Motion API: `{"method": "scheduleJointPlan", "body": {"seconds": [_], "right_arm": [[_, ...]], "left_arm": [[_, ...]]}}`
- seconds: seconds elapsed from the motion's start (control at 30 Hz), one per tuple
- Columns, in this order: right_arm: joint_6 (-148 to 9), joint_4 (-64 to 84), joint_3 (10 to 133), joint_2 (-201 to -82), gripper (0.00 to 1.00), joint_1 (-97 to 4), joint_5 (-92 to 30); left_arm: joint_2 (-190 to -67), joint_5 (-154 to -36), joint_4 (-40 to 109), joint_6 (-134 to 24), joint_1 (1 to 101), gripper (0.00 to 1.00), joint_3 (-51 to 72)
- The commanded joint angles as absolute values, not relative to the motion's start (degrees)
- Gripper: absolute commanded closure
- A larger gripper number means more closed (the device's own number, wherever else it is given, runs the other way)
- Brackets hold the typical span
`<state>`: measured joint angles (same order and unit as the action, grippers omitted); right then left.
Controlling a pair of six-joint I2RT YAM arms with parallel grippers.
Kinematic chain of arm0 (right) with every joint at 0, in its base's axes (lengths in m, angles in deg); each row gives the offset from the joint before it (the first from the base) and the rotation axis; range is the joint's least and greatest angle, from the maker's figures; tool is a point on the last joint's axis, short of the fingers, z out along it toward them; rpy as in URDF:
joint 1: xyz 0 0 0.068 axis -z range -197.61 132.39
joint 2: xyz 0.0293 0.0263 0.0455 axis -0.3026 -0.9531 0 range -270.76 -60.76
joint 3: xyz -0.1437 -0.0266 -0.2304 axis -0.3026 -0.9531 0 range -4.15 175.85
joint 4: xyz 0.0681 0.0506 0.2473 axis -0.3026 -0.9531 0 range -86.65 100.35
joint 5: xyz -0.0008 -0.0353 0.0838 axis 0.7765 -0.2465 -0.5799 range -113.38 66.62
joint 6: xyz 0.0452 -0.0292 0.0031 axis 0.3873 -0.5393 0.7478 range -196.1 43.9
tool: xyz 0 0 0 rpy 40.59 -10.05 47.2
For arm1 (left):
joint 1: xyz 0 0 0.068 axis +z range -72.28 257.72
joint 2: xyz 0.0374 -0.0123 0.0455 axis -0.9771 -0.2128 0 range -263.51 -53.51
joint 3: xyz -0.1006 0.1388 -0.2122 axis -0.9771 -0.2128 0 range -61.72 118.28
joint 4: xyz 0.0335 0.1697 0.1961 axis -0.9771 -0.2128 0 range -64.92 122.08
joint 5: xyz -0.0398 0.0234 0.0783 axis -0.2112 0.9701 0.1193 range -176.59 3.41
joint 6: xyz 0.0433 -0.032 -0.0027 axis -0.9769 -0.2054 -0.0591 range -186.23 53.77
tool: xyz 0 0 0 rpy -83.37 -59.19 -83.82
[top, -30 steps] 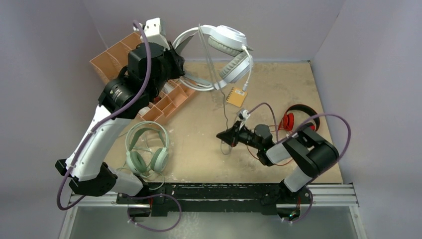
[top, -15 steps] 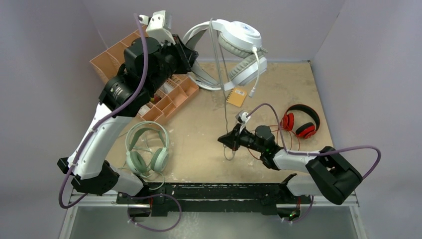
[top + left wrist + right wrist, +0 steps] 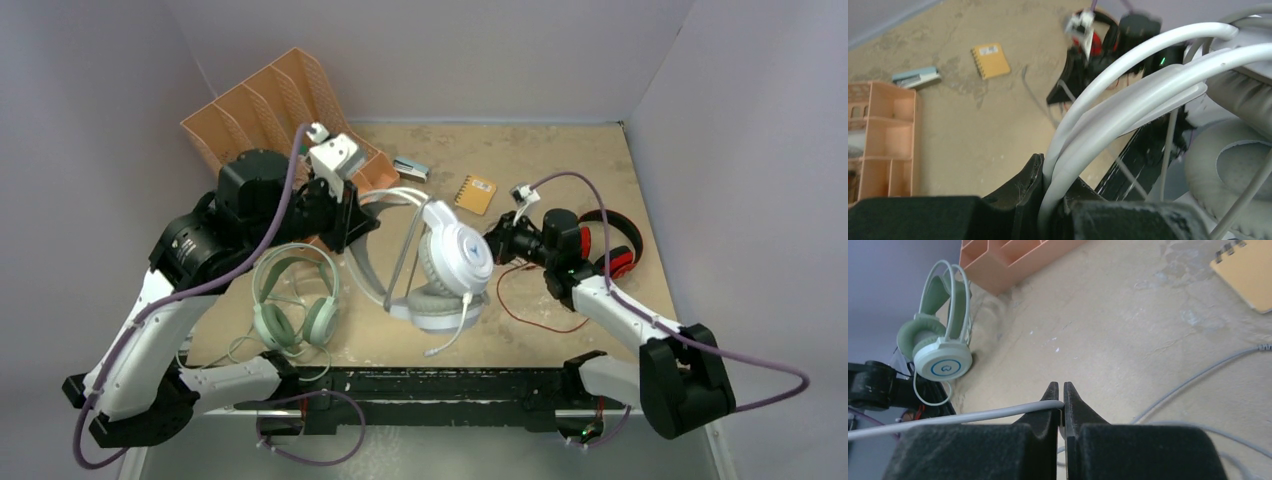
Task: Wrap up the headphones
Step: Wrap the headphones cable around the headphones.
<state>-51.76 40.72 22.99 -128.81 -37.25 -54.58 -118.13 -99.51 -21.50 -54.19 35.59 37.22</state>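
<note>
**Both arms locked on the white headset**

The left end effector is clamped tight on the headband of the white headset. From the left wrist view the white band arcs up and to the right out of the closed jaws. The padded ear cups sit over the middle of the bench; whether they touch it is hard to tell.

At 3 o'clock from the ear cups, the right end effector is pinched shut on the grey cord, which leaves the fingertips to the left.

The mint-green headset lies flat at 8 o'clock from the white one, its cord loose beside it. The red and black headset rests at 3 o'clock, just behind the right wrist, and its red cord curls over the bench toward the near edge.

The orange organiser stands at 10 o'clock. The yellow notebook and the stapler lie near 12.
</note>
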Motion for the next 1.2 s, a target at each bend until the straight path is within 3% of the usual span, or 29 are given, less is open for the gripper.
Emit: {"method": "scheduleJointPlan", "body": {"seconds": [0.0, 0.13, 0.27, 0.5, 0.87, 1.17], "right_arm": [[-56.89, 17.91, 33.7, -126.3, 1.0, -32.58, -52.62], [-60.63, 4.33, 44.27, -127.51, 1.0, -30.94, -52.95], [-62.74, -4.55, 53.27, -130.25, 1.0, -30.64, -54.49], [-66.55, -16.88, 65.48, -135.04, 1.0, -30.7, -64.22], [-58.53, -9.54, 67.47, -135.31, 1.0, -30.83, -78.48], [-53.46, -2.1, 64.81, -135.9, 1.0, -31.5, -83.42]], "left_arm": [[-115.72, -96.06, -29.78, -59.15, 35.51, 1.0, 31.07], [-118.3, -82.62, -31.9, -61.95, 34.11, 1.0, 24.02], [-121.14, -70.39, -29.57, -61.44, 26.3, 1.0, 18.76], [-126.55, -59.42, -23.71, -60.52, 24.19, 1.0, 14.94], [-134.73, -49.97, -17.34, -56.96, 24.19, 1.0, 12.56], [-138.21, -52.9, -12.86, -60.31, 24.15, 1.0, 12.09]]}}
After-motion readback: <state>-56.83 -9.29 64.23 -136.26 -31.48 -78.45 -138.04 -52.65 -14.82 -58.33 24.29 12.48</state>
